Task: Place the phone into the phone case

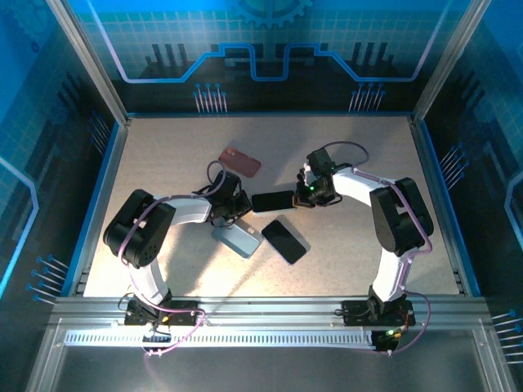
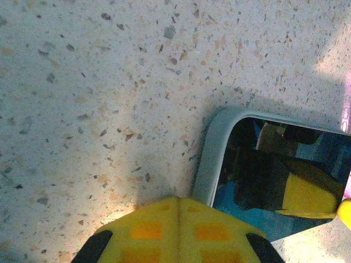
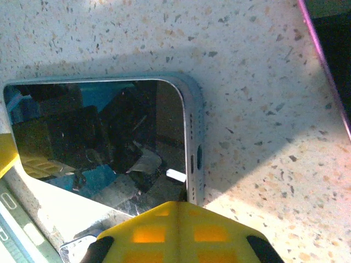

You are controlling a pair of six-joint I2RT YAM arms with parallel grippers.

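Overhead, both closed, empty jaws flank the phone (image 1: 274, 200); pink case (image 1: 239, 161) beyond.

No writing, brand name or number can be read on anything here. The nearest thing to a sign is a gear emblem (image 1: 270, 10) printed on the blue back wall (image 1: 343, 41). The top edge of the overhead view cuts it off, and circuit-style lines run below it. The phone (image 3: 98, 137) shows a dark screen with reflections and no legible characters.
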